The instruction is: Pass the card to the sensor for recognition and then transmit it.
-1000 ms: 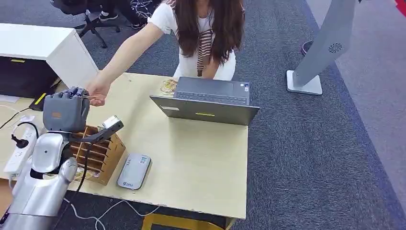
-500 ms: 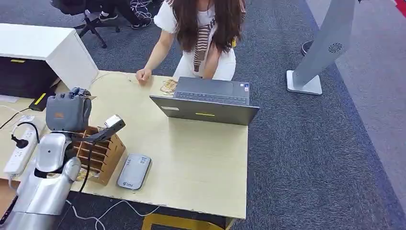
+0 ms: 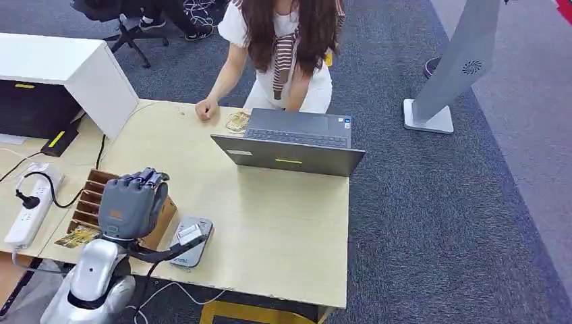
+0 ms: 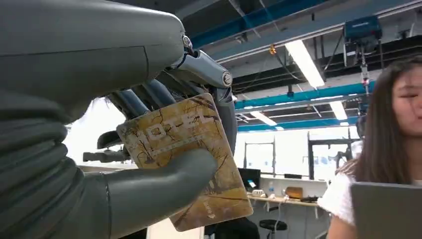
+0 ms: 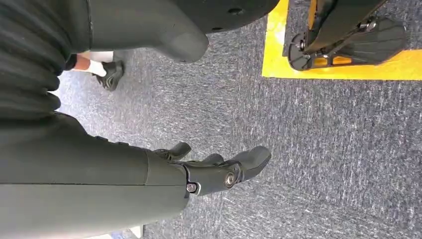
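Observation:
My left hand [image 3: 131,202] hovers over the wooden card holder [image 3: 89,197] near the table's front left. In the left wrist view its thumb and fingers [image 4: 149,191] pinch a brown-gold patterned hotel card [image 4: 174,129], held upright. The hand's back hides the card in the head view. The grey card sensor [image 3: 183,254] lies flat on the table just right of the hand, partly behind the wrist's camera. My right hand [image 5: 219,172] hangs over the grey carpet with its fingers apart and nothing in it.
A person [image 3: 283,47] sits across the wooden table [image 3: 270,223] behind an open laptop [image 3: 297,145], one hand resting by loose cards [image 3: 237,121]. Another card [image 3: 77,236] lies beside the holder. A power strip [image 3: 30,209] and cables lie at the left.
The person's hand left my raised left hand and drew back to the far table edge. My left hand then came down and toward me, over the card holder beside the sensor.

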